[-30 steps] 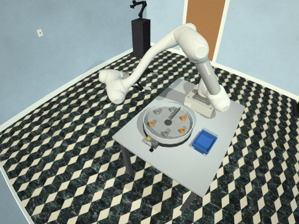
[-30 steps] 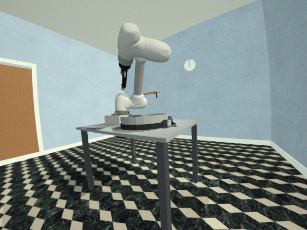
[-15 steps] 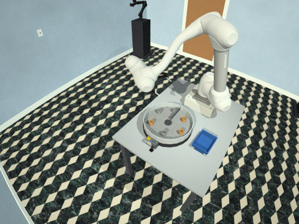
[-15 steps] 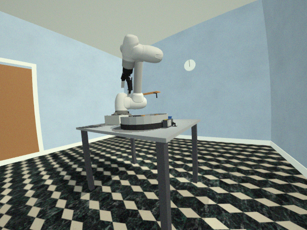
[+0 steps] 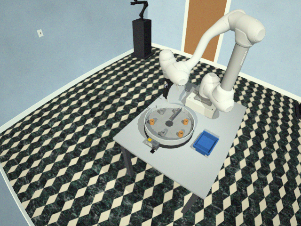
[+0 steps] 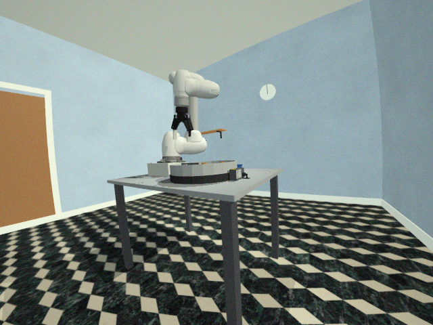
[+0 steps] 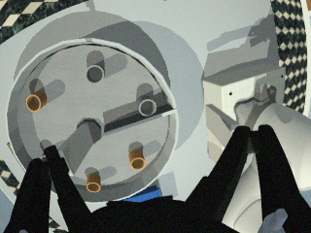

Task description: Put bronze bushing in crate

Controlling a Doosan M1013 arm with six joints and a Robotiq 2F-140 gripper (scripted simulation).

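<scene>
The round turning table [image 5: 169, 124] stands on the grey table. Three bronze bushings stand on it, at the left [image 5: 152, 121], right [image 5: 186, 121] and front right [image 5: 180, 133]. Grey bushings [image 5: 161, 111] [image 5: 162, 133] stand between them. The blue crate [image 5: 205, 142] sits to the right of the turning table and is empty. My gripper [image 5: 166, 93] hangs open and empty, well above the far edge of the turning table, fingers pointing down [image 6: 181, 131]. The wrist view looks down between the fingers on bronze bushings [image 7: 136, 158] [image 7: 93, 183] [image 7: 34, 101] and a grey bushing [image 7: 95, 73].
A grey bar [image 5: 175, 114] lies across the far part of the turning table. A small control box with a yellow button [image 5: 150, 142] sits at its front edge. My base pedestal [image 5: 200, 104] stands at the table's far side. A black pedestal [image 5: 141, 37] stands in the room's corner.
</scene>
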